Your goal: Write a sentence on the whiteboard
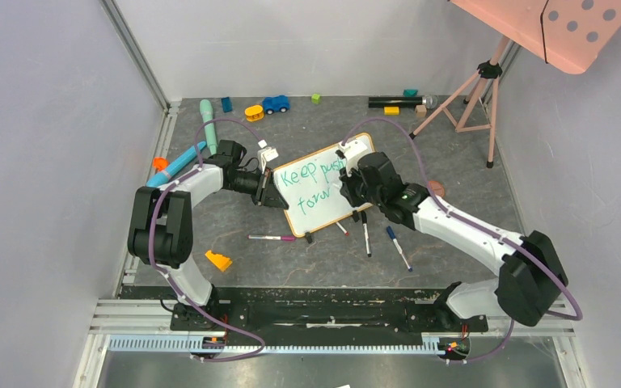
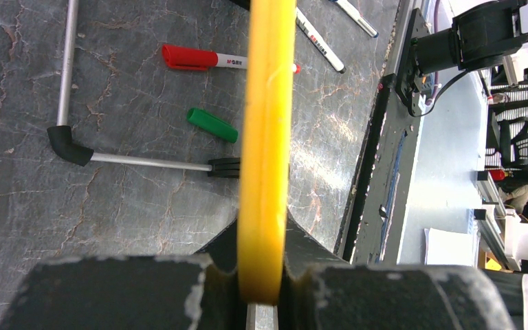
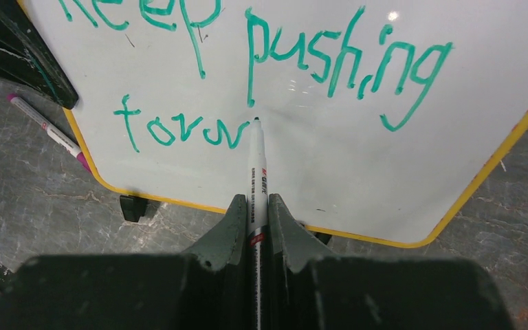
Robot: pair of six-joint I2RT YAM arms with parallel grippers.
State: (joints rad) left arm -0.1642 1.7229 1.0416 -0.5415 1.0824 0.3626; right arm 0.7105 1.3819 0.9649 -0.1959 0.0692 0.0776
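The whiteboard stands tilted mid-table on black clip feet, its frame orange-yellow. Green writing on it reads "Keep pushing" with "forw" below. My left gripper is shut on the board's left edge; the left wrist view shows the frame edge-on between the jaws. My right gripper is in front of the board, shut on a green marker. The marker's tip sits at the board surface just right of "forw".
Several markers lie on the table in front of the board. A red marker and a green cap lie beside the board. Toys lie along the back, and an orange wedge lies at the front left. A pink tripod stands back right.
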